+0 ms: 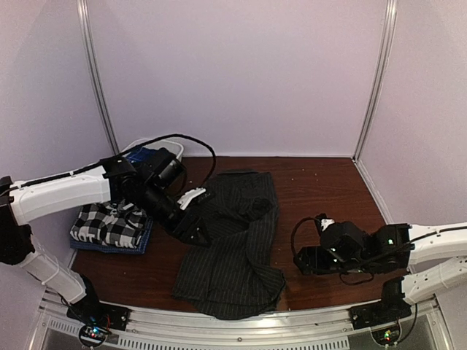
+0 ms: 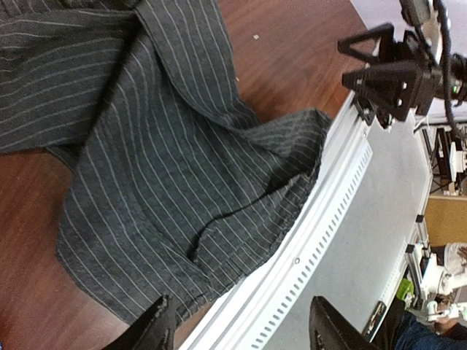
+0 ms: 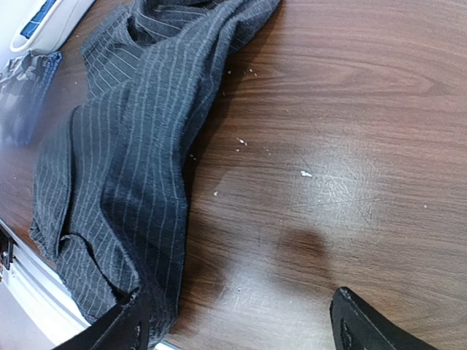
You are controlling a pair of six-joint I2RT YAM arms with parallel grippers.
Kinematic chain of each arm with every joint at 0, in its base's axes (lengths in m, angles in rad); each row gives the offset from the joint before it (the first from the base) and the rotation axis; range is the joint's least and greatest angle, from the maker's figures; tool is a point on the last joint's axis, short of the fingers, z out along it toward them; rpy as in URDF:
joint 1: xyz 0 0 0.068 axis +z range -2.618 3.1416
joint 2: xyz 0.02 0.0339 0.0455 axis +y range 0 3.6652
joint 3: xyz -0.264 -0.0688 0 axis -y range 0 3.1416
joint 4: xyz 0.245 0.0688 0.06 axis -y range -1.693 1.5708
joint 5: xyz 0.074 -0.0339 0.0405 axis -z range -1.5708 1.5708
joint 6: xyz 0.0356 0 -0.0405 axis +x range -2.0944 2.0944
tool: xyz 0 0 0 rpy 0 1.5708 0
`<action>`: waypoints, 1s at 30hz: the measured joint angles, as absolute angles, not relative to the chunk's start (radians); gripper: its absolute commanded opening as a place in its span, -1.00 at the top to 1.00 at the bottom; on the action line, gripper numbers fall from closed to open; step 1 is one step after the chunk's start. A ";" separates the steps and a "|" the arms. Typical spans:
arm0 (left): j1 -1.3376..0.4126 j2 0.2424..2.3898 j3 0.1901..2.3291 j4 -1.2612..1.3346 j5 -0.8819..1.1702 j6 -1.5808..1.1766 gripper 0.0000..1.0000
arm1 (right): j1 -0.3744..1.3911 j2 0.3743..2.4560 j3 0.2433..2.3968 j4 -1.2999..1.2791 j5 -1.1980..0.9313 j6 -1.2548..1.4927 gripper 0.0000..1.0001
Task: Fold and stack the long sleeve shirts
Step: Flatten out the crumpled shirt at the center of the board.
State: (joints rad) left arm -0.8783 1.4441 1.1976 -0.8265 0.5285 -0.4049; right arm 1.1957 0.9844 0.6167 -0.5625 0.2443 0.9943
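Observation:
The dark charcoal pinstriped shirt [image 1: 233,251] lies crumpled in the middle of the table, its lower hem reaching the front rail. It also fills the left wrist view [image 2: 146,160] and the left side of the right wrist view [image 3: 124,168]. A folded black-and-white checked shirt [image 1: 109,222] rests at the left on a dark blue shirt [image 1: 109,249], of which only the edge shows. My left gripper [image 1: 195,230] [image 2: 242,332] hovers over the pinstriped shirt's left edge, open and empty. My right gripper [image 1: 301,260] [image 3: 244,328] is low over bare wood just right of the shirt, open and empty.
A white object [image 1: 139,147] [image 3: 44,22] with something blue on it sits at the back left corner. The slotted metal rail [image 1: 255,321] [image 2: 306,240] runs along the table's front edge. Pale walls close the back and sides. Small crumbs [image 3: 305,173] dot the wood.

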 measured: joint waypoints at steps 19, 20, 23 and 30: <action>-0.748 1.718 1.285 -0.556 0.454 -0.490 -0.22 | 1.184 1.206 0.556 -0.316 0.168 0.915 -0.56; -0.743 1.747 1.298 -0.542 0.444 -0.491 -0.22 | 1.187 1.210 0.567 -0.318 0.168 0.912 -0.56; -0.727 1.844 1.353 -0.510 0.410 -0.495 -0.21 | 1.193 1.210 0.600 -0.318 0.168 0.897 -0.53; -0.711 2.051 1.487 -0.447 0.347 -0.500 -0.20 | 1.236 1.240 0.669 -0.318 0.153 0.876 -0.51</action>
